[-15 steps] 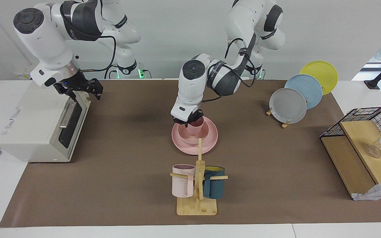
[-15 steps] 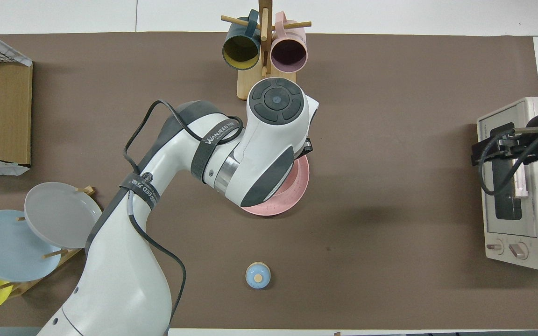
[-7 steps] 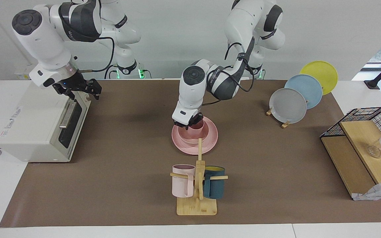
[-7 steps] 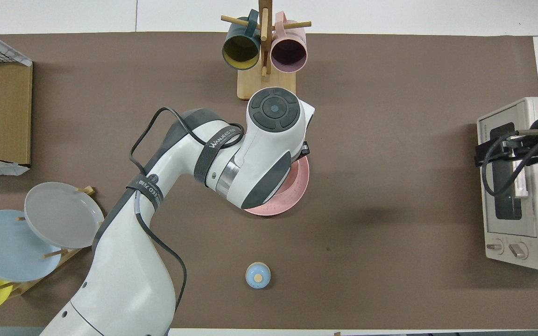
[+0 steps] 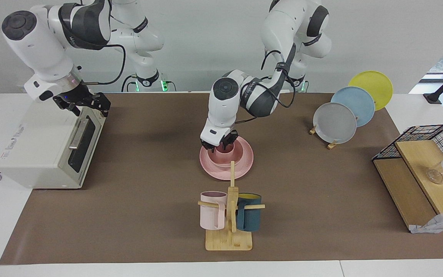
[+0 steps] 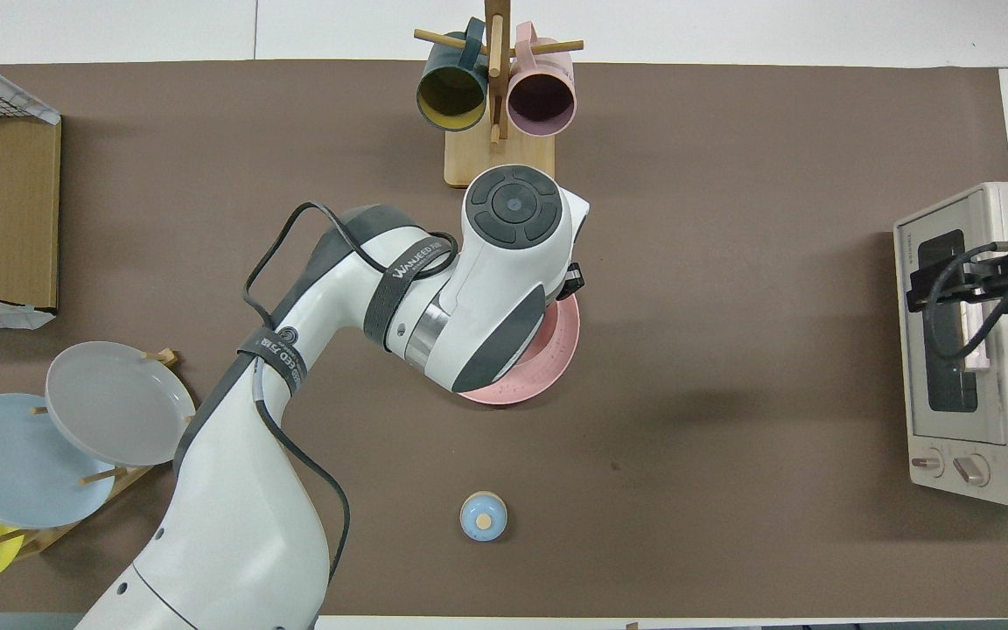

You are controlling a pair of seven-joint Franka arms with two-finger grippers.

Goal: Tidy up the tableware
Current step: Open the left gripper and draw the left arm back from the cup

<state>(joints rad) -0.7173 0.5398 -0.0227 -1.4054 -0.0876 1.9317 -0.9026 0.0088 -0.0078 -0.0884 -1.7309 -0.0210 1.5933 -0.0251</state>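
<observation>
The pink plate [image 5: 245, 161] lies mid-table, its edge showing in the overhead view [image 6: 548, 372]. The pink bowl [image 5: 235, 157] sits on it, and the pink cup [image 5: 225, 150] stands upright in the bowl. My left gripper [image 5: 218, 146] is down at the cup with its fingers apart, one on each side of the cup's rim. In the overhead view the left arm hides the bowl and cup. My right gripper [image 5: 87, 105] hangs open and empty over the toaster oven's top front edge and also shows in the overhead view [image 6: 941, 289].
A white toaster oven [image 5: 48, 146] stands at the right arm's end. A wooden mug tree [image 5: 229, 231] with a pale pink and a teal mug stands farther from the robots than the plate. A rack of grey, blue and yellow plates [image 5: 335, 123] and a wire-and-wood shelf [image 5: 417, 169] stand at the left arm's end. A small blue knob [image 6: 483, 516] lies near the robots.
My left gripper lowered the cup into the bowl and its fingers have spread. My right gripper drifted toward its own end of the table, above the toaster oven.
</observation>
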